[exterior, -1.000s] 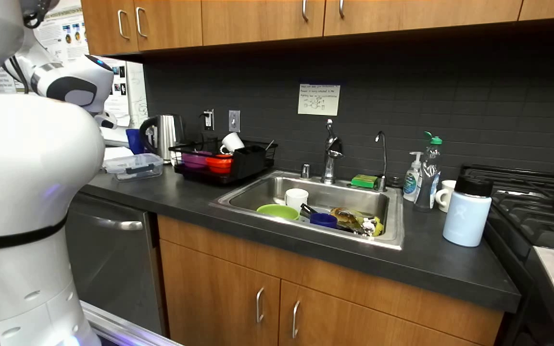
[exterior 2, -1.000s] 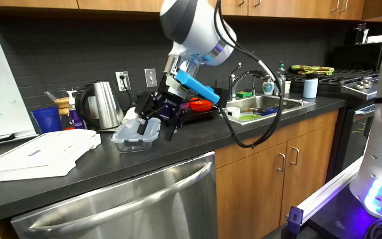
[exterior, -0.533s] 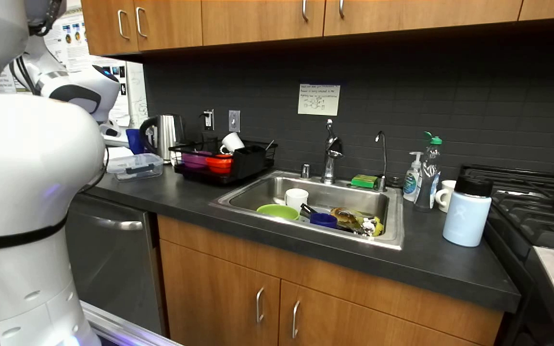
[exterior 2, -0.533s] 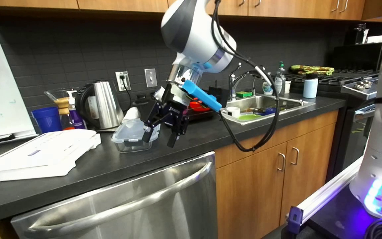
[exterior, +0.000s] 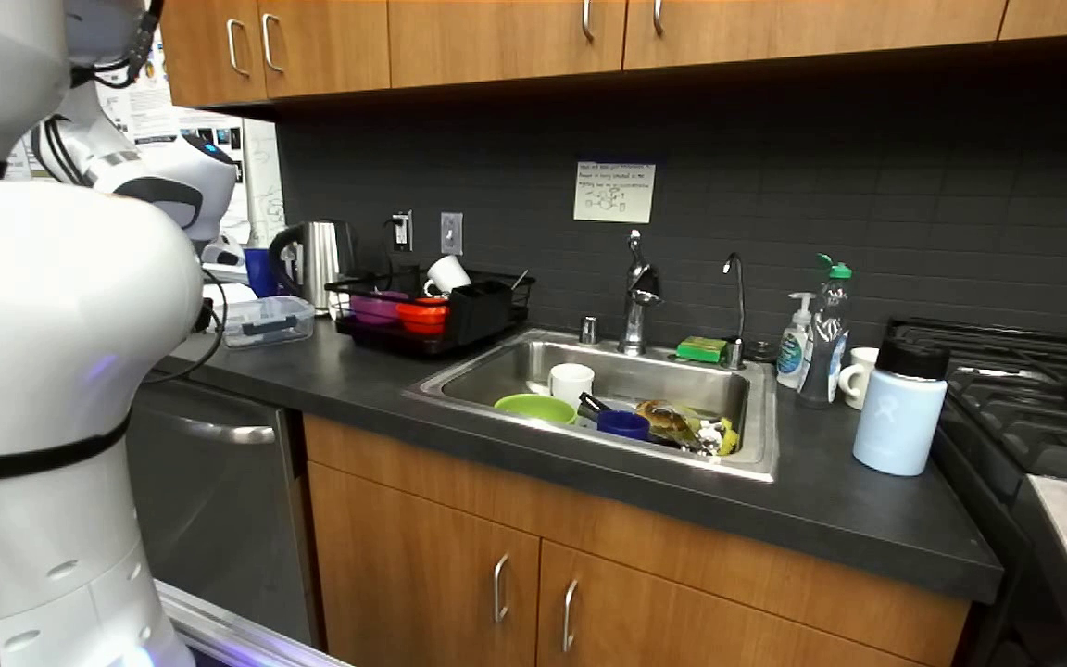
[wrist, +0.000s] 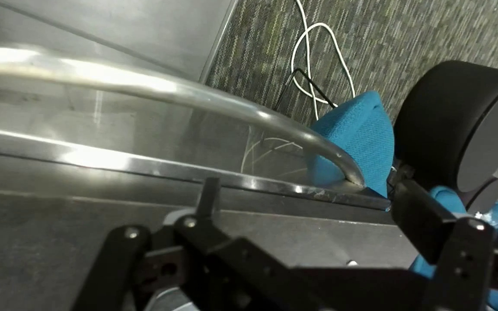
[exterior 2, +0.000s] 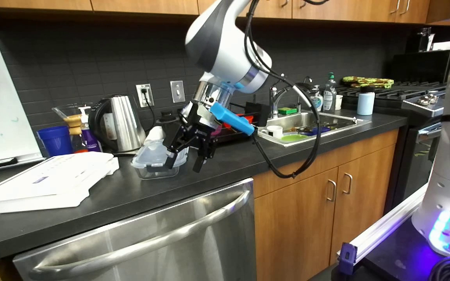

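Note:
My gripper (exterior 2: 184,163) is open and tilted downward above the counter, with nothing between its fingers. In an exterior view it overlaps the right side of a clear lidded container (exterior 2: 156,162); I cannot tell whether they touch. In the wrist view, the gripper (wrist: 308,195) has its two fingers spread wide over the dark countertop (wrist: 301,235). The dishwasher's curved steel handle (wrist: 214,100) lies beyond them. The container also shows in an exterior view (exterior: 269,322), where the white arm hides most of the gripper.
A kettle (exterior 2: 125,125), a blue cup (exterior 2: 56,141) and a white flat box (exterior 2: 49,181) stand left of the gripper. A dish rack (exterior: 478,315) and a sink (exterior: 760,426) holding dishes lie to the other side. Upper cabinets (exterior: 506,42) overhang. A black cable (exterior 2: 316,144) loops off the arm.
The gripper has moved down, first a little right, then slightly back left in an exterior view, and its tilt has changed. It stays open. The counter objects have not moved.

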Controlling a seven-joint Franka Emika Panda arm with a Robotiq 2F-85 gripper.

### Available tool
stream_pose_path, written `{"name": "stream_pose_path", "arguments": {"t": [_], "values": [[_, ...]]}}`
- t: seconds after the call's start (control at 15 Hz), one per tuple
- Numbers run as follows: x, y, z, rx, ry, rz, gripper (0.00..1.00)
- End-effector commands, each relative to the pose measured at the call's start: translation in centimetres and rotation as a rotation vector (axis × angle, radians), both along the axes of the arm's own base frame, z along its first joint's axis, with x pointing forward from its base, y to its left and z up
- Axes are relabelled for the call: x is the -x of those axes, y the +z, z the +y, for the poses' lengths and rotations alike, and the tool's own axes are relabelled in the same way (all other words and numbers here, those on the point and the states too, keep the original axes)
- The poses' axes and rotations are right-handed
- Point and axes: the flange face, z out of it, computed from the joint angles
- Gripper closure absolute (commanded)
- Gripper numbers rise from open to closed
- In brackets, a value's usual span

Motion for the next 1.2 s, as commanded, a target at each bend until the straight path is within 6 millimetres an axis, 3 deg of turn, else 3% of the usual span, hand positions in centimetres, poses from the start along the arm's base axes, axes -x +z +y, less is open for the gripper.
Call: {"name": "stream_pose_path", "arguments": {"t": [0.0,1.13], "values": [[-1.7,0.5,0.6,0.008,0.001,-0.072,0.00],[-4.5,-0.8,-1.0,0.083,-0.020,-0.208,0.00]]}}
